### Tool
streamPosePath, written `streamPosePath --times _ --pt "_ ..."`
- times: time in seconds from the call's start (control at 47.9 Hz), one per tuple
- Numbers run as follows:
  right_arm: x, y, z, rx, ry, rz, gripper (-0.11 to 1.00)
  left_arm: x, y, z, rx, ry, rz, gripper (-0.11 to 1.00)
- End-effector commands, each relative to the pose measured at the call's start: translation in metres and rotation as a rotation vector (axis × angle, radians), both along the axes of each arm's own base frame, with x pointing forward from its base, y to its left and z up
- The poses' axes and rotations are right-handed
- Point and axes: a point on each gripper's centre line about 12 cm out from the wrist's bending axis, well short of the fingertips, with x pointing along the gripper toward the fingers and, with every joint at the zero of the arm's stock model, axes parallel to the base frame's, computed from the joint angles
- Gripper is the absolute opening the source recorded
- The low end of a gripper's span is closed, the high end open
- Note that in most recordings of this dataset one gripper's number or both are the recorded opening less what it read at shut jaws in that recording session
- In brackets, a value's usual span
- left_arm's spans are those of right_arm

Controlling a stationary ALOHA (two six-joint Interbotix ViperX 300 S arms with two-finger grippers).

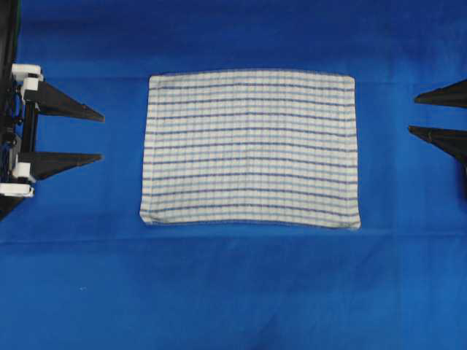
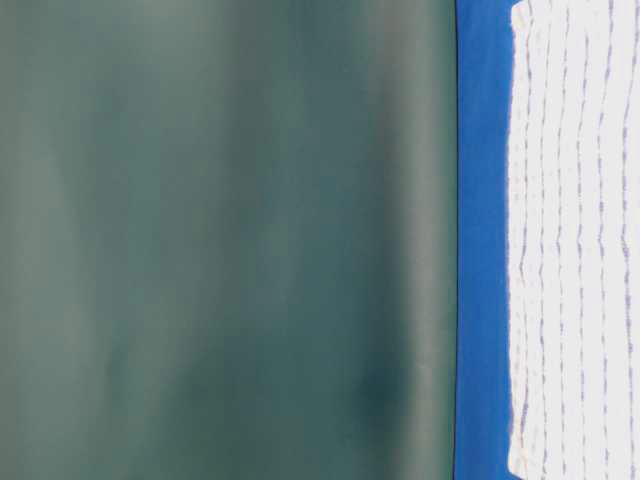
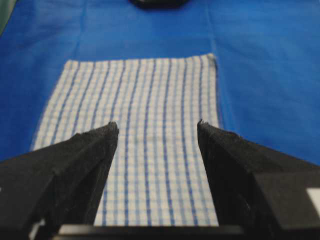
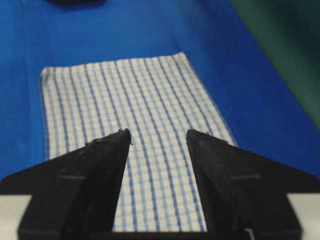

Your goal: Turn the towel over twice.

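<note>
Towel (image 1: 250,148) lies flat mid-bench on the blue cloth (image 1: 233,292), so I hold my left claw (image 1: 102,135) and right claw (image 1: 412,114) open, empty, off opposite ends, seemingly clear for a two-sided pickup.

Lab test bench: table draped in plain blue cloth (image 1: 233,292), blank green backdrop (image 2: 220,240).

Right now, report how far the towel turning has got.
Done: nothing that can be confirmed; the towel lies flat and spread on the blue cloth, and its look gives no count of turns. In hand: nothing; the left gripper and the right gripper are open, empty, and clear of the towel's side edges. Left: whichever turns remain, starting with gripping an edge.
</note>
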Motion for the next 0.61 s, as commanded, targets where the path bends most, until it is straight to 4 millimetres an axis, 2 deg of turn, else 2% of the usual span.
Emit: streamPosePath --times 0.0,0.23,0.459,0.585 --pt "0.001 0.0 0.006 -0.002 -0.014 -0.005 0.59 0.0 0.0 0.005 0.005 -0.018 0.001 0.6" --pt "-0.016 -0.013 0.003 -0.014 -0.035 -0.059 0.59 -0.016 0.007 0.002 0.005 -0.024 0.038 0.6" --pt "-0.04 -0.024 -0.018 0.004 -0.074 -0.067 0.59 -0.044 0.012 -0.013 -0.009 -0.074 0.081 0.6" --pt "-0.049 -0.028 -0.033 0.015 -0.085 -0.069 0.59 -0.053 0.011 -0.023 -0.014 -0.065 0.081 0.6"
